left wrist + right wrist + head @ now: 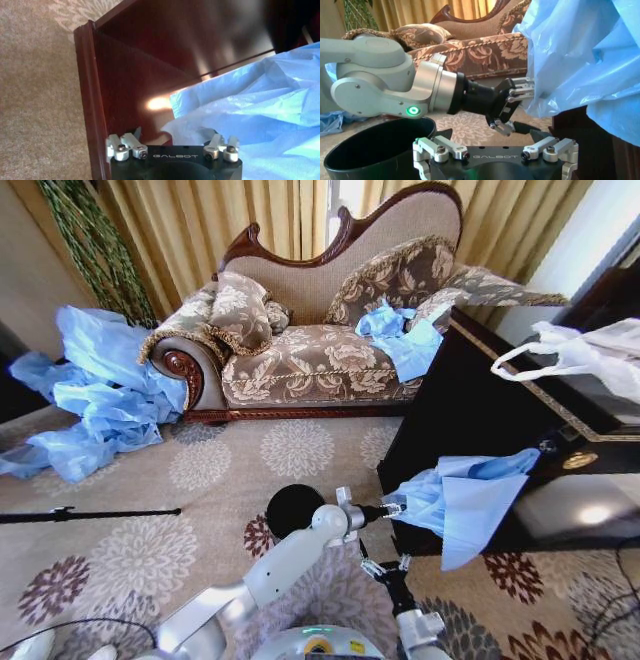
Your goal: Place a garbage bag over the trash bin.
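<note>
Left tool open at bag edge | right tool open, idle | your risk: bag slides off table, misses bin

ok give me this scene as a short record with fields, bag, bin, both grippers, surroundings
bag: thin light-blue plastic garbage bag, draped off the dark wooden cabinet edge
bin: small black cylindrical trash bin, on the patterned carpet, unlined
left gripper: at the bag's edge, open
right gripper: low beside the bin, open, holding nothing
surroundings: floral sofa behind
</note>
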You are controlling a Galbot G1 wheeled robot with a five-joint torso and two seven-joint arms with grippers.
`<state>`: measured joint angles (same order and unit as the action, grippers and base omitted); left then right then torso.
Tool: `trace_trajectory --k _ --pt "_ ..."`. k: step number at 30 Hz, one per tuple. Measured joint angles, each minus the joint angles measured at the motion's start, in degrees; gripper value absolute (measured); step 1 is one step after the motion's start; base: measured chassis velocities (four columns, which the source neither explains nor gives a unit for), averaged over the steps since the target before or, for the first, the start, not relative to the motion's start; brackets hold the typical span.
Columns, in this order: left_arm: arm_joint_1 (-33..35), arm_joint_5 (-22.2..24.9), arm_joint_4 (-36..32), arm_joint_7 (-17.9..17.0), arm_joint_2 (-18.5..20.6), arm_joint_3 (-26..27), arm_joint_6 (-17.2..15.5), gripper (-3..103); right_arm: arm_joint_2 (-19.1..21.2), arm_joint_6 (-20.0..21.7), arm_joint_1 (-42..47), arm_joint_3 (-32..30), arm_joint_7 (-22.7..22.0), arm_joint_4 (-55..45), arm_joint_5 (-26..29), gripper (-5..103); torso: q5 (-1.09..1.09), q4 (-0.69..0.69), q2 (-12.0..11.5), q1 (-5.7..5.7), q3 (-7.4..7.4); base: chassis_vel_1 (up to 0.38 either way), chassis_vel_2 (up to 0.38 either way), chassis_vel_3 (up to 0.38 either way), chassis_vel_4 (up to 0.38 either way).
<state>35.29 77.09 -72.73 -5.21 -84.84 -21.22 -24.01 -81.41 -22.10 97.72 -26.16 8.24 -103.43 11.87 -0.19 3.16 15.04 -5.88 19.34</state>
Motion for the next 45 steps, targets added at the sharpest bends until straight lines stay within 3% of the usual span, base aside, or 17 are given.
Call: trace_trajectory --k 2,3,5,8,11,12,13,18,21,27,31,34,37,38,39,43,45 --pt "-0.1 -0.3 0.3 0.0 -0.6 0.1 0.1 75 0.0 -0.1 0.4 -0.4 0.3 -0.1 0.2 100 0.00 0.01 0.0 0.00 0.00 0.000 0.000 0.000 0.000" --pt "-0.1 -0.4 0.3 0.0 -0.8 0.2 0.2 64 0.0 -0.2 0.6 -0.6 0.4 -0.1 0.2 100 -0.01 0.01 0.0 0.00 0.00 0.000 0.000 0.000 0.000" --pt "-0.1 -0.4 0.2 -0.1 -0.8 0.3 0.2 64 0.0 -0.2 0.7 -0.7 0.4 -0.2 0.3 100 -0.01 0.01 0.0 0.00 0.00 0.000 0.000 0.000 0.000" --pt "0.1 -0.9 -0.3 -0.6 -0.5 0.3 0.4 48 0.0 -0.3 0.8 -0.8 0.5 -0.5 0.3 100 -0.01 0.01 0.0 0.00 0.00 0.000 0.000 0.000 0.000" --pt "0.2 -1.2 -0.7 -1.3 -0.3 0.3 0.4 42 0.0 -0.3 0.8 -0.8 0.5 -0.7 0.3 100 -0.01 0.00 0.0 0.00 0.00 0.000 0.000 0.000 0.000" --pt "0.6 -1.4 -1.5 -2.1 0.3 0.3 0.4 31 0.1 -0.3 0.7 -0.7 0.5 -0.9 0.4 100 -0.01 0.01 0.0 0.00 0.00 0.000 0.000 0.000 0.000" --pt "0.6 -1.4 -1.5 -2.1 0.3 0.3 0.4 31 0.1 -0.3 0.7 -0.7 0.5 -0.9 0.4 100 -0.01 0.01 0.0 0.00 0.00 0.000 0.000 0.000 0.000" --pt "1.2 -1.2 -3.7 -3.4 2.7 0.3 0.2 15 0.2 -0.3 0.8 -0.6 0.5 -1.4 0.6 100 -0.01 0.00 0.0 0.00 0.00 0.000 0.000 0.000 0.000" --pt "1.9 0.3 -7.9 -6.1 6.5 0.3 -0.3 2 0.2 -0.4 1.1 -0.6 0.5 -2.0 1.1 100 -0.01 0.00 0.0 0.00 0.00 0.000 0.000 0.000 0.000" --pt "2.9 1.2 -12.6 -8.9 9.5 1.0 -0.7 0 0.3 -0.5 1.9 -1.2 0.8 -2.8 1.5 100 -0.02 0.01 0.0 0.00 0.00 0.000 0.000 0.000 0.000" --pt "4.9 2.1 -21.2 -13.9 13.9 3.0 -2.0 0 0.5 -0.8 3.1 -1.9 1.5 -3.8 2.2 100 -0.03 0.00 0.0 0.00 0.00 0.000 0.000 0.000 0.000" --pt "6.5 2.5 -26.9 -15.8 17.3 5.5 -2.7 0 0.5 -1.7 4.1 -2.1 2.3 -4.1 2.4 100 -0.03 0.01 0.0 0.00 0.00 0.000 0.000 0.000 0.000" --pt "7.9 2.7 -30.0 -16.3 19.4 7.8 -2.9 0 0.7 -2.5 5.0 -1.4 2.8 -4.1 2.2 100 -0.04 0.01 0.0 0.00 0.00 0.000 0.000 0.000 0.000" --pt "10.0 2.8 -33.7 -16.5 22.7 11.3 -3.2 0 1.0 -3.7 6.5 -0.1 3.9 -4.0 1.5 100 -0.03 0.01 0.0 0.00 -0.01 0.000 0.000 0.000 0.000" --pt "10.0 2.8 -33.7 -16.5 22.7 11.3 -3.2 0 1.0 -3.7 6.5 -0.1 3.9 -4.0 1.5 100 -0.03 0.01 0.0 0.00 -0.01 0.000 0.000 0.000 0.000" --pt "16.4 2.5 -40.5 -15.6 30.6 19.5 -4.1 0 0.5 -7.0 9.5 3.6 5.2 -3.5 -1.6 100 -0.03 0.01 0.0 0.01 -0.01 0.000 0.000 0.000 0.000" --pt "18.1 2.4 -42.1 -15.3 32.2 21.3 -4.3 0 0.2 -7.2 9.9 4.1 5.4 -3.5 -2.0 100 -0.02 0.02 0.0 0.00 -0.01 0.000 0.000 0.000 0.000"
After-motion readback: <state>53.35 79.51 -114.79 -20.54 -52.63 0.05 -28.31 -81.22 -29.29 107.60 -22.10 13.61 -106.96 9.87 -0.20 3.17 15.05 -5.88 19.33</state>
